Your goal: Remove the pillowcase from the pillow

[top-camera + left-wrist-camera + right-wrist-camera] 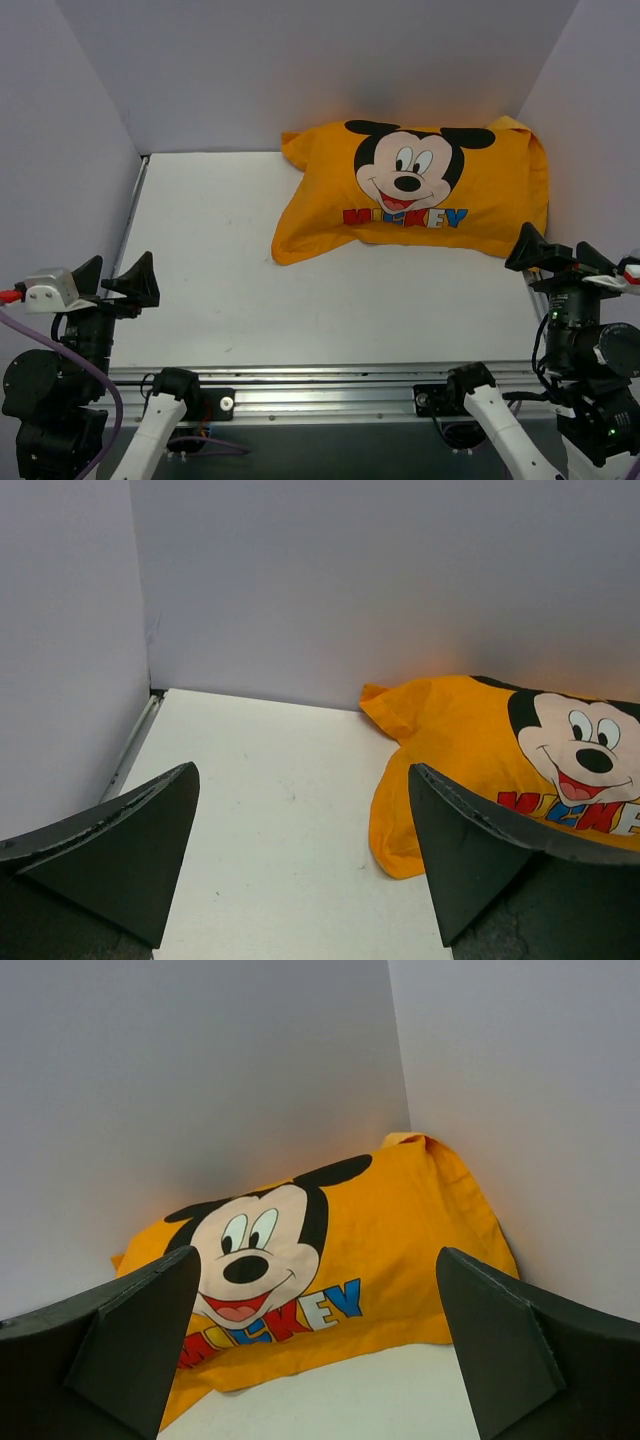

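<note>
- The left gripper (113,280) hangs at about 8 o'clock in the overhead view, off the left edge of the white table (250,270).
- Its jaws are spread wide and released. Its wrist camera shows the two dark fingers (110,860) well apart, with bare tabletop between them and nothing touching either one.
- The right gripper (560,255) sits at about 4 o'clock, at the table's right edge.
- Its jaws are likewise spread wide with nothing in them. Its wrist view looks between the fingers toward 12 o'clock.
- The pillowcase (420,195) lies flat on the table at about 1 o'clock, in the far right corner.
- Its far edge lies along the back wall (320,70) and its right end is close to the right wall (600,120).
- The Mickey Mouse face is on top, with the coloured lettering beneath it toward 6 o'clock, partly creased.
- The pillowcase looks plump and filled, with wrinkled corners at 9 o'clock.
- The pillow is hidden inside the pillowcase; only orange fabric shows.
- The right gripper is near the pillowcase's 5 o'clock corner but apart from it. The left gripper is well apart from it, across the table.
- A metal rail (330,385) runs along the near edge at 6 o'clock, where the arm bases are mounted.
</note>
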Robot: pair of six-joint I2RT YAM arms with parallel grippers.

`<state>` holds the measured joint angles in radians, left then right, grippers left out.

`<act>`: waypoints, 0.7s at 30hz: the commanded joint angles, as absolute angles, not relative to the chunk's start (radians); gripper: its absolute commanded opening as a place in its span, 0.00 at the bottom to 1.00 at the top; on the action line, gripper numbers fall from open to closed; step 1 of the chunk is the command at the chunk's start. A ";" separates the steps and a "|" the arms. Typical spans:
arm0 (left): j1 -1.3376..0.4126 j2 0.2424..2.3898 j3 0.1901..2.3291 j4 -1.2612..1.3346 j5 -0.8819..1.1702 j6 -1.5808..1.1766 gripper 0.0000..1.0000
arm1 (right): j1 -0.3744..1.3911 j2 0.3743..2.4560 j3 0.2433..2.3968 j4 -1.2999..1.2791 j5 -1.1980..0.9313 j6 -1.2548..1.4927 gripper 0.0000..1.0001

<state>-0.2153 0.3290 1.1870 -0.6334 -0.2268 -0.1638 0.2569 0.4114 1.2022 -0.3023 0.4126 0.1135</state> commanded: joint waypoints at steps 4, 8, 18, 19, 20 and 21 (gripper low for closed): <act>-0.218 0.423 1.131 -0.617 -0.166 -0.205 0.94 | 0.262 0.576 1.180 -0.313 0.385 0.204 1.00; -0.218 0.498 1.071 -0.588 -0.103 -0.233 0.94 | 0.264 0.713 1.178 -0.339 0.368 0.259 1.00; -0.218 0.672 0.875 -0.453 -0.018 -0.248 0.94 | 0.262 1.284 1.253 -0.278 0.348 0.446 1.00; -0.218 0.670 0.856 -0.436 -0.011 -0.252 0.94 | 0.258 1.360 1.256 -0.250 0.351 0.442 1.00; -0.218 0.669 0.839 -0.414 -0.008 -0.255 0.94 | 0.258 1.397 1.264 -0.186 0.356 0.430 1.00; -0.212 0.667 0.821 -0.411 -0.008 -0.256 0.94 | 0.258 1.467 1.266 -0.148 0.373 0.420 1.00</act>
<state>-0.2150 0.6857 0.8455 -0.5312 -0.0425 -0.2359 0.2569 1.3811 1.2240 -0.2752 0.3389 0.4038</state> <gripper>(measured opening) 0.941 0.995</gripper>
